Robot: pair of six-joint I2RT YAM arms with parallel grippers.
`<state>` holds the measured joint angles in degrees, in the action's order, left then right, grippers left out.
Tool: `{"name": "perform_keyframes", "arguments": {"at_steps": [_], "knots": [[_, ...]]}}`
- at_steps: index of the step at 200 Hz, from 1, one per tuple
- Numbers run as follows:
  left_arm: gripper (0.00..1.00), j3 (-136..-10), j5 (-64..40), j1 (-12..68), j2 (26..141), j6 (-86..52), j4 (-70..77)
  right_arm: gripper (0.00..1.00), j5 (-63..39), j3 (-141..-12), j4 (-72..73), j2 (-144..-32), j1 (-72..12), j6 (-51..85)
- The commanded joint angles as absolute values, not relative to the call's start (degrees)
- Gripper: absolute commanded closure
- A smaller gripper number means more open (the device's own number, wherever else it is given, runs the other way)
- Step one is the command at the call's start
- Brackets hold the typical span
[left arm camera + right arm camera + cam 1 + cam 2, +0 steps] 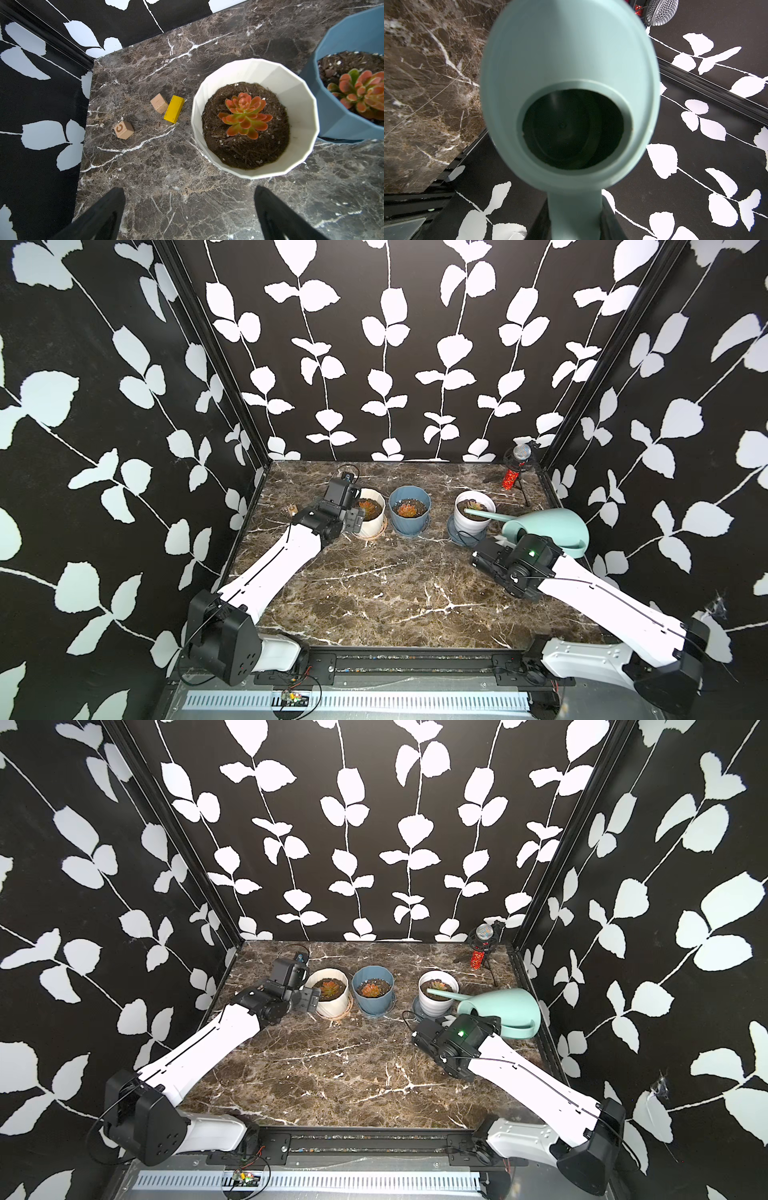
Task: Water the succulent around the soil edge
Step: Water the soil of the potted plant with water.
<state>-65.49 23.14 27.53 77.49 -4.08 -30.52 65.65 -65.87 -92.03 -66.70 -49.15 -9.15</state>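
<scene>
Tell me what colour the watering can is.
The watering can is pale mint green all over, seen best in a top view.

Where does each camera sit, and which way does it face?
Top views: high at the front, looking down on the table; both arms show.
Left wrist: looks down on the cream pot; open left gripper shows.
Right wrist: faces into the watering can; right gripper holds its handle.
Shared: blue pot, left wrist and top views.
</scene>
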Motion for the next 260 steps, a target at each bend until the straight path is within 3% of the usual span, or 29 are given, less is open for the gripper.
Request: {"name": "perform_keyframes", "arguments": {"at_steps": [1,168,260], "knots": [[0.01,-65.04,23.52,27.20,75.52,-4.55,-31.18,1.00,70.27,-64.85,-102.96,-65.16,-49.47,-8.42],[0.01,-64.78,23.33,27.15,75.59,-4.72,-31.11,1.00,69.48,-60.38,-103.09,-59.18,-49.22,-13.16],[0.01,-64.78,23.16,27.20,75.68,-4.76,-31.07,1.00,70.48,-59.28,-103.07,-57.29,-44.15,-14.69]]}}
